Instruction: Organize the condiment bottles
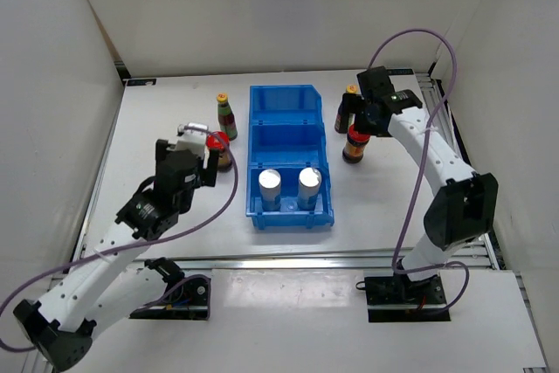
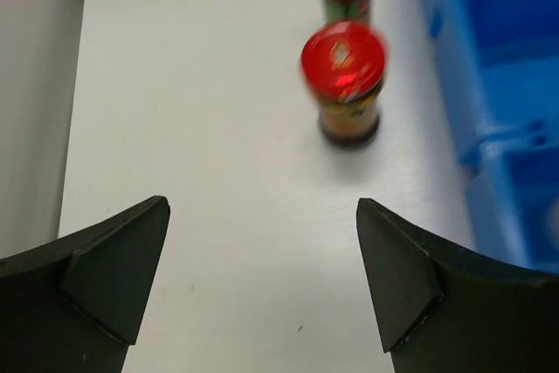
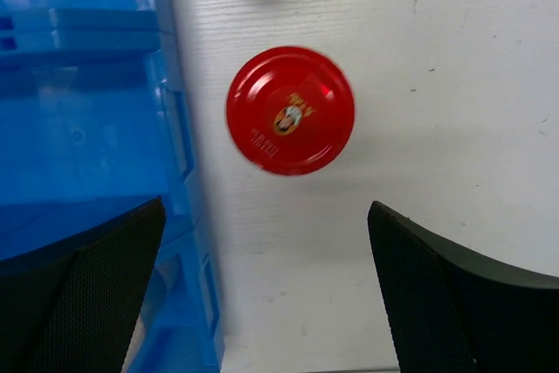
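The left claw hung wide open and empty above the white table, short of the left red-lidded jar; that jar stood upright, lid up, with the left slim bottle upright just behind it, yellow cap up, both left of the blue bin; in the bin's nearest compartment one white cylinder and the other white cylinder stood side by side, long axes vertical; right of the bin, the right red-lidded jar stood upright beneath the open, empty right claw, with the right slim bottle upright just beyond it.
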Robot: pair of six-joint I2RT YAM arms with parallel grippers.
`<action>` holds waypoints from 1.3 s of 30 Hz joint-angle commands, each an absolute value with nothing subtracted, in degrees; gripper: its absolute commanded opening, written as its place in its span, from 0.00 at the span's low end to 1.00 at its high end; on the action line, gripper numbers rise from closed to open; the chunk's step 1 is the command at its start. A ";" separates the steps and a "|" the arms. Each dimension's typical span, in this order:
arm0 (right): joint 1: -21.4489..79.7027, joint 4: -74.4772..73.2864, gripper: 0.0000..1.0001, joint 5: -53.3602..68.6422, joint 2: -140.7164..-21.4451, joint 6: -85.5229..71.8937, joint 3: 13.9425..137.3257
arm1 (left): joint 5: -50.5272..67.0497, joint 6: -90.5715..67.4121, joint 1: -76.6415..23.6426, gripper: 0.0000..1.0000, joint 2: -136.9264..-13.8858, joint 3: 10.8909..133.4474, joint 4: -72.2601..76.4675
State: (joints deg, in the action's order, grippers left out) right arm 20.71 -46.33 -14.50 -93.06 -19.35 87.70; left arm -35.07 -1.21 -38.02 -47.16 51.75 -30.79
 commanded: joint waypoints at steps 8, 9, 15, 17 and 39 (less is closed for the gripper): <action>16.88 -45.97 1.00 -9.95 -99.04 -17.14 90.70 | -41.39 5.54 -34.10 0.99 -29.36 35.33 -15.12; 16.88 -45.97 1.00 -9.15 -99.66 -17.14 90.70 | -41.40 5.54 -34.10 0.99 -30.31 35.33 -15.12; 16.35 -44.12 1.00 -6.86 -102.83 -18.28 91.23 | -37.27 5.54 -34.10 0.99 -35.94 35.24 -14.06; 15.83 -44.12 1.00 -6.86 -104.32 -18.28 91.23 | -37.27 5.02 -34.10 0.99 -35.95 35.24 -14.06; 12.92 -41.84 0.71 -4.04 -108.37 -18.90 89.56 | -38.50 5.01 -34.10 0.99 -35.86 34.63 -13.54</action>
